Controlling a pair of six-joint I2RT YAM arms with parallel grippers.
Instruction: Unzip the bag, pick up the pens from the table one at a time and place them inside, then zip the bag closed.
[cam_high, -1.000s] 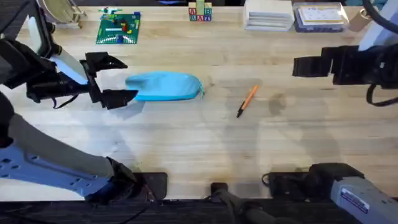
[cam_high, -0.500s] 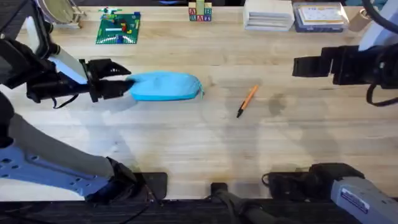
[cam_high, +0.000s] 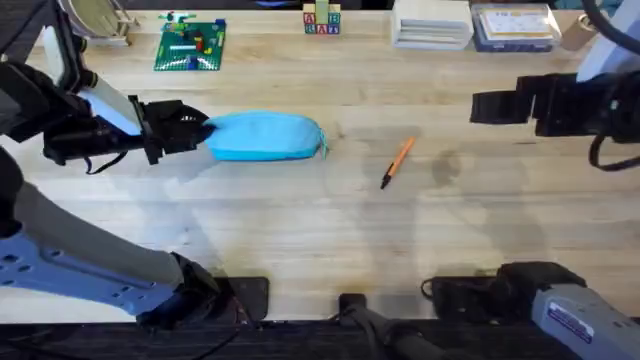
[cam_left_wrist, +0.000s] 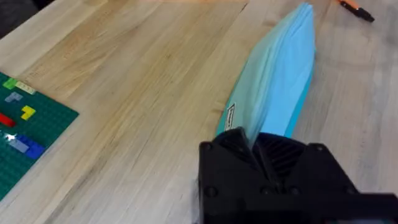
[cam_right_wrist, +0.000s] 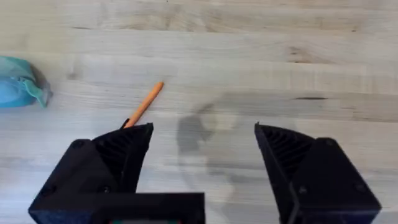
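At left of centre in the overhead view, the left gripper (cam_high: 192, 132) pinches the end of the light-blue pencil pouch (cam_high: 265, 137) lying on the desk (cam_high: 300, 220). Soft and light, it would likely slide unless held there. The right gripper (cam_right_wrist: 204, 146) hangs wide to the right of the orange pen (cam_high: 398, 161).
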